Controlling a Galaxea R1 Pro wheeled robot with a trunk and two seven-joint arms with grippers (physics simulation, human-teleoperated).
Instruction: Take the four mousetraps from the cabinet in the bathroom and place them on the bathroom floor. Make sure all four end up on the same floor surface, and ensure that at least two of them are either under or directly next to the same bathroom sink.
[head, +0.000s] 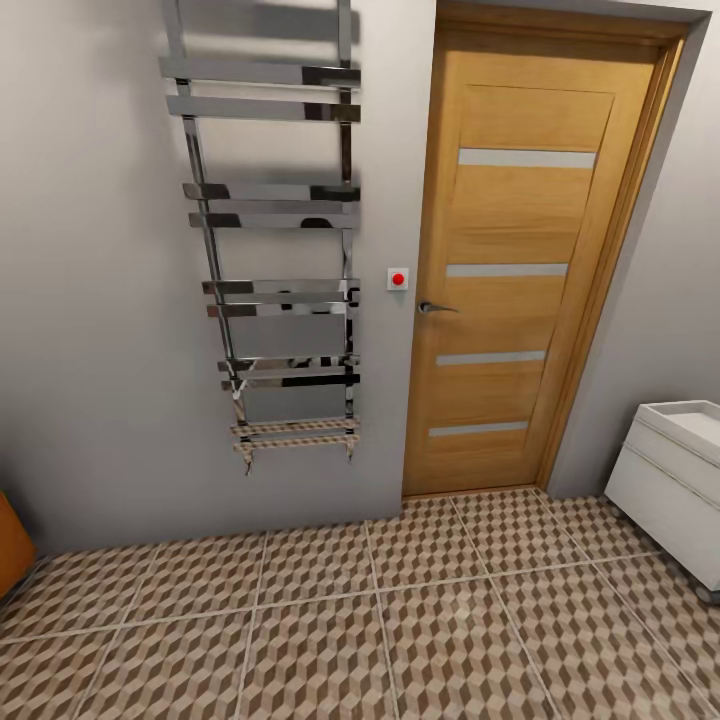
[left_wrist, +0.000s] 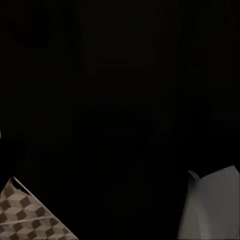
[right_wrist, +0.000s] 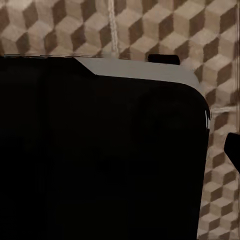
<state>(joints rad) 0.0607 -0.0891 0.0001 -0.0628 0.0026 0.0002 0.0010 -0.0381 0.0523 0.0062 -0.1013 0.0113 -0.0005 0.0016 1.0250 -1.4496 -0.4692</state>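
Robot is in transit, facing the orange-brown wooden door (head: 525, 260) with a chrome ladder towel rail (head: 275, 240) just left of it. No mousetraps in sight. An orange-brown sliver at the far left of the door wall, low down, is probably the cabinet (head: 12, 540); the wide white basin on its white drawer unit (head: 675, 480) sits right of the door. Cube-pattern tiled floor (head: 400, 620) lies ahead. Finger state: cannot tell, as both wrist views are mostly black. Next, I'd swing the base left until the cabinet front is square on before reaching.
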